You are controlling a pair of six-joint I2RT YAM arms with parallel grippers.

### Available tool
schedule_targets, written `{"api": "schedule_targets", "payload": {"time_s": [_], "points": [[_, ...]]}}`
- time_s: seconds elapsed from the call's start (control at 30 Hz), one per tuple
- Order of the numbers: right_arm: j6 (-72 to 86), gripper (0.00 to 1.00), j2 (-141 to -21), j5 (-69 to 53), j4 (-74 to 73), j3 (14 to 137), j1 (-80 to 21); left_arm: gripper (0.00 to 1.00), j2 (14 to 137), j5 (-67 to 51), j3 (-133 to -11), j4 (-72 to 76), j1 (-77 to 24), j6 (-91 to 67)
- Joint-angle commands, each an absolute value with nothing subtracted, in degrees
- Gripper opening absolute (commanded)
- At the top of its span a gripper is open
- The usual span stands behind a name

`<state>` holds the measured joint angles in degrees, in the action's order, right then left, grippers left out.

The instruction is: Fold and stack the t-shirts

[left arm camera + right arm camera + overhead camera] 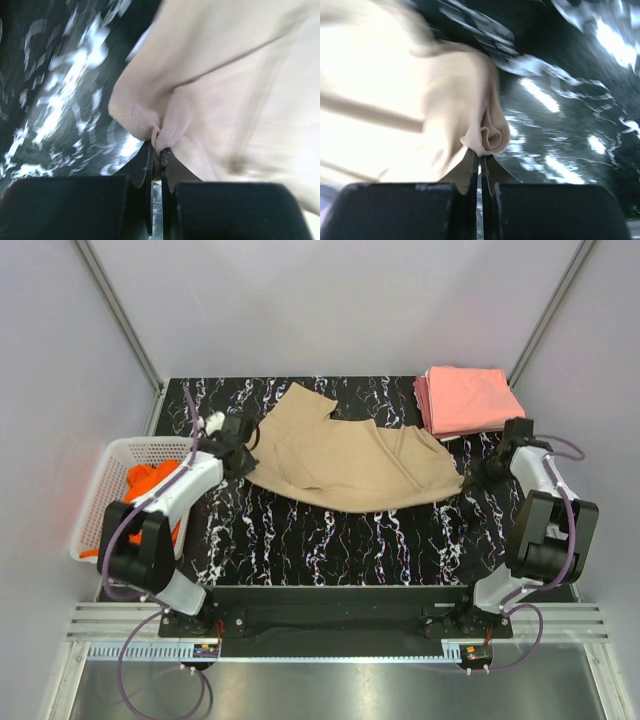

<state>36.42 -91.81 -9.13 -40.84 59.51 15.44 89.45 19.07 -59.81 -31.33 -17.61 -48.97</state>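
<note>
A tan t-shirt (350, 465) lies stretched across the middle of the black marbled table (330, 540). My left gripper (243, 456) is shut on its left edge; the left wrist view shows the tan cloth (150, 120) pinched between the fingertips. My right gripper (472, 476) is shut on its right edge; the right wrist view shows a bunched tan fold (487, 135) in the jaws. A stack of folded salmon-pink t-shirts (468, 400) sits at the back right. An orange t-shirt (150, 485) lies in the white basket (105, 495) at the left.
Grey walls close the table at the back and sides. The basket hangs off the table's left edge beside my left arm. The pink stack lies just behind my right arm.
</note>
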Motion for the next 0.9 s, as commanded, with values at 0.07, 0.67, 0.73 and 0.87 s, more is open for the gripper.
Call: {"api": "schedule_targets", "payload": {"time_s": [0.07,0.67,0.73,0.87], "points": [[36.1,0.00,-82.1,-10.6,-47.6,74.9,15.7,0.00,72.6,19.8,-72.4,-39.5,-15.8,-45.6],[41.9,0.00,-64.7,-2.0,-46.8,44.9,15.6,0.00,41.8,11.1,-33.5,-44.5,-16.1,-56.4],[42.4,0.00,-63.3,-1.3,-46.5,43.0,15.7,0.00,41.7,10.7,-33.3,-44.7,-16.1,-56.7],[43.9,0.00,-60.6,-1.5,-46.6,41.0,15.6,0.00,40.6,9.7,-33.0,-46.4,-16.1,-57.6]]}}
